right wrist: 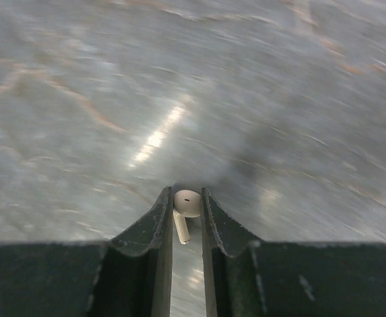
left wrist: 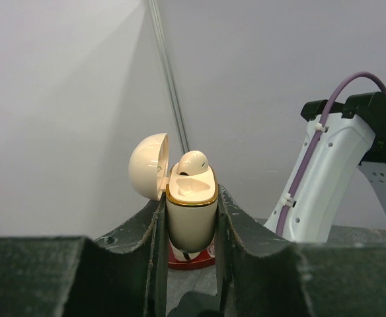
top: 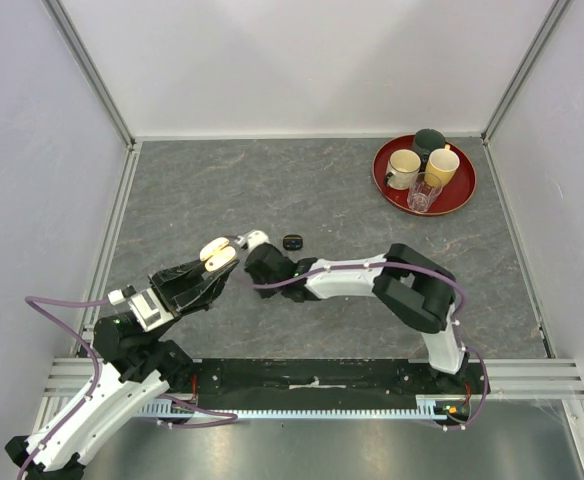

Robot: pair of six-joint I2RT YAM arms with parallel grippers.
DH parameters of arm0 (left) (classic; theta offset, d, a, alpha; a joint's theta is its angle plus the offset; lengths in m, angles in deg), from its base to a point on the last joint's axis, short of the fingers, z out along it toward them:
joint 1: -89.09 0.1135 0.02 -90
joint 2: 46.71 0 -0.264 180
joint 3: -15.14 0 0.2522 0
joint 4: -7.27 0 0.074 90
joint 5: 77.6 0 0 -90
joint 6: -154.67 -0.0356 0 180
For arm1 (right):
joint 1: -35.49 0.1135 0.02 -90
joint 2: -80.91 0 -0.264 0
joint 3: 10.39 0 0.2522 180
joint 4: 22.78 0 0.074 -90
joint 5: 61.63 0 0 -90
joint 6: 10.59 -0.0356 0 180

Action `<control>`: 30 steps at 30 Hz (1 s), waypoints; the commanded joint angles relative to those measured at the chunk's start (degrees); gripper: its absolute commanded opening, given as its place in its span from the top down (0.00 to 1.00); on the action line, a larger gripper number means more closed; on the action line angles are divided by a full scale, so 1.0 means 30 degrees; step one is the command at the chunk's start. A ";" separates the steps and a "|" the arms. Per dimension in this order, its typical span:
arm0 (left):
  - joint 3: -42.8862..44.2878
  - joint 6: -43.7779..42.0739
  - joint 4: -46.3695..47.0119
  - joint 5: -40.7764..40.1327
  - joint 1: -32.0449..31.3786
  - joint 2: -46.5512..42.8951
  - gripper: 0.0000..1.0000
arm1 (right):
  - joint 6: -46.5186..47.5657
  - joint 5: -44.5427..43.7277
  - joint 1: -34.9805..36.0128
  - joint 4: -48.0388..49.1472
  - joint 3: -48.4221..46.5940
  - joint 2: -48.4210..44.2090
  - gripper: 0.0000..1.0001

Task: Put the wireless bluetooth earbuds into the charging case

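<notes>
Left wrist view: my left gripper [left wrist: 190, 198] pinches the cream case [left wrist: 192, 218] by its sides. The case's long axis runs along my fingers, mouth pointing away from the wrist, with the lid [left wrist: 147, 165] swung open to the left. One cream bud [left wrist: 193, 162] sits in it, poking above the gold rim [left wrist: 192, 200]. My right gripper [right wrist: 186, 195] is pressed together on the second bud [right wrist: 187, 202], head outward, stem running back along the fingers, just over the table top, far below the case.

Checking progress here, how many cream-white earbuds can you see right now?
2. One earbud sits in the open charging case clamped by the left gripper; the second earbud is pinched in the right gripper. More could be hidden.
</notes>
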State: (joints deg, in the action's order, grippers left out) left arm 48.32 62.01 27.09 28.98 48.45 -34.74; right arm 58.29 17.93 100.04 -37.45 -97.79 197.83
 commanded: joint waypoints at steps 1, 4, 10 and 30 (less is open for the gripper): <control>-0.0057 0.0358 0.0788 -0.0311 -0.0046 -0.0180 0.98 | -0.2885 -0.2170 -0.1564 0.0009 0.2571 -0.2320 0.89; -0.0232 0.0358 0.0934 -0.0428 -0.0075 -0.0181 0.98 | -0.5258 -0.3052 -0.2532 -0.0371 0.4534 -0.3961 0.87; -0.0409 0.0358 0.1286 -0.0459 -0.0075 0.0053 0.98 | -0.9039 -0.5982 -0.2768 -0.0928 0.7759 -0.6277 0.86; -0.0702 0.0534 0.1637 -0.0575 -0.0075 0.0230 0.98 | -0.4182 -0.3964 -0.2797 -0.2626 0.6210 -0.5723 0.59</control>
State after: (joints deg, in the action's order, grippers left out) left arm 46.33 62.04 29.63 28.74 48.45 -34.57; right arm 39.71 4.01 91.63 -42.36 -75.65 179.58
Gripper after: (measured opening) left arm 0.331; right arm 0.412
